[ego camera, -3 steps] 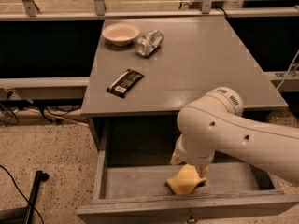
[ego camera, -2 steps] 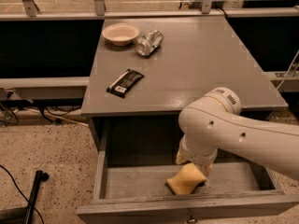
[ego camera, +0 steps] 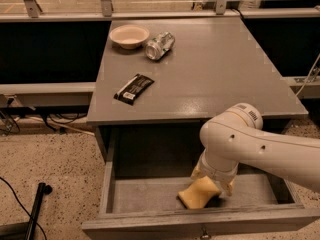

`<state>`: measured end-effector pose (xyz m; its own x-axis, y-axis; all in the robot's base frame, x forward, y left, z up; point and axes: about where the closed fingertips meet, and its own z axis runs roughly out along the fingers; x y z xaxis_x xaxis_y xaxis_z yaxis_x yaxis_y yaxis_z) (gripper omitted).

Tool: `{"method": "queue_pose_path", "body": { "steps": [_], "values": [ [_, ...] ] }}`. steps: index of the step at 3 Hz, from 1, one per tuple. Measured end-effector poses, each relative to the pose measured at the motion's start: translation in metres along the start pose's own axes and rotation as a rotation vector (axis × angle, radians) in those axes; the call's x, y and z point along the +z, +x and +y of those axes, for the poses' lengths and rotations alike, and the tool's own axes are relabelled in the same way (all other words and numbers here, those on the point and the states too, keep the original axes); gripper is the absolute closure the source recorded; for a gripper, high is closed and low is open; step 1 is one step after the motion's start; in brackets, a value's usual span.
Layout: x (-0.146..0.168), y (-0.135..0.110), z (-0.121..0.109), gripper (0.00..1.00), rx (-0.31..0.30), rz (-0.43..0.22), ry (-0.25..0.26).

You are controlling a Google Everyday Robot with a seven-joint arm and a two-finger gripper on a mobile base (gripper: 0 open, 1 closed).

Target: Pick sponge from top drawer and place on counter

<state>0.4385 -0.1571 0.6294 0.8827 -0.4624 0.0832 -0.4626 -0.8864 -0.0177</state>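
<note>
The top drawer (ego camera: 150,196) stands pulled open below the counter (ego camera: 215,69). The pale yellow sponge (ego camera: 196,194) lies tilted on the drawer floor, near the front panel and a little right of centre. My gripper (ego camera: 215,183) reaches down into the drawer and sits on the sponge's upper right end. The white wrist and arm (ego camera: 235,144) cover only that end of it. The drawer's small knob (ego camera: 203,232) shows at the bottom edge.
On the counter are a shallow pale bowl (ego camera: 129,35) and a crushed silver can (ego camera: 159,45) at the back left, and a black snack packet (ego camera: 134,88) near the front left. Cables and a dark pole (ego camera: 37,204) lie on the speckled floor to the left.
The arm has shifted slightly over the sponge. The sponge keeps about the same tilted shape and stays at about the same spot in the drawer.
</note>
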Motion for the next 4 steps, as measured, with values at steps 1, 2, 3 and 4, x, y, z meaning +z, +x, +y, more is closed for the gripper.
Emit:
{"method": "queue_pose_path", "body": {
  "steps": [1,2,3,4],
  "values": [
    [0.011,-0.004,0.006,0.25,0.016,-0.025,0.007],
    [0.023,-0.014,0.007,0.25,0.025,-0.052,0.013],
    [0.029,-0.019,0.004,0.41,0.041,-0.068,0.028],
    [0.016,-0.022,-0.008,0.64,0.045,-0.080,0.083]
  ]
}}
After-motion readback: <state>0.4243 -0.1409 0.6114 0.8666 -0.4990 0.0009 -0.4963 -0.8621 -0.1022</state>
